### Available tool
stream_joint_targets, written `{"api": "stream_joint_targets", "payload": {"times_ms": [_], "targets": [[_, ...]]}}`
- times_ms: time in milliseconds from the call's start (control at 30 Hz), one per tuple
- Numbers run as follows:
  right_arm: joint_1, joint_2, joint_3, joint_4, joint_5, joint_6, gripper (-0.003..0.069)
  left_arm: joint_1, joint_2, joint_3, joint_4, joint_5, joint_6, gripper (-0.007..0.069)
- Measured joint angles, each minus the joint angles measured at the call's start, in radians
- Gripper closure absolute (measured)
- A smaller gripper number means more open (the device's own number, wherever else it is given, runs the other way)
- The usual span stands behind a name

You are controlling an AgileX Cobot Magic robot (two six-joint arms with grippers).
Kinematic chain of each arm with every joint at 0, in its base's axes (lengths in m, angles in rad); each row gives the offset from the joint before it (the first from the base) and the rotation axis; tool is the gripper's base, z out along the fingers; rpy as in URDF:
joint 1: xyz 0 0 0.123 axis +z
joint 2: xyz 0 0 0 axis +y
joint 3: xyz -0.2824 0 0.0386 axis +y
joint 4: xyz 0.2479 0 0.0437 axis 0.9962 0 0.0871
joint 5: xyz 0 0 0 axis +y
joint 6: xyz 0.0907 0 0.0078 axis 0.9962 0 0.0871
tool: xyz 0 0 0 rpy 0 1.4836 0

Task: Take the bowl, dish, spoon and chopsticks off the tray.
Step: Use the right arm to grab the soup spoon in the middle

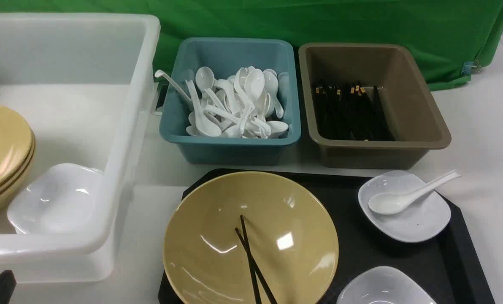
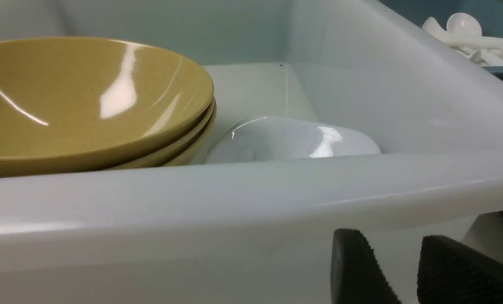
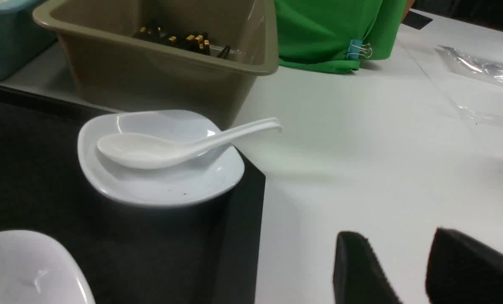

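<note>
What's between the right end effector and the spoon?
Just bare white table from the right end effector to the handle of the spoon, which juts past its dish; the right wrist view shows it.

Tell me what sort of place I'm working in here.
Probably a mock-up canteen dish-return station: a blue tub of white spoons, a brown tub of black chopsticks, and a white bin holding stacked yellow bowls. The green cloth behind suggests a staged setup.
</note>
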Motion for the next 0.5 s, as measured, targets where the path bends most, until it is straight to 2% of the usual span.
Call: {"api": "stream_joint_targets", "payload": {"times_ms": [500], "targets": [[0.0, 0.0, 0.0, 0.0, 0.0, 0.0, 0.0417, 0.0, 0.0, 0.0, 0.014, 0.0, -0.003, 0.0401]]}}
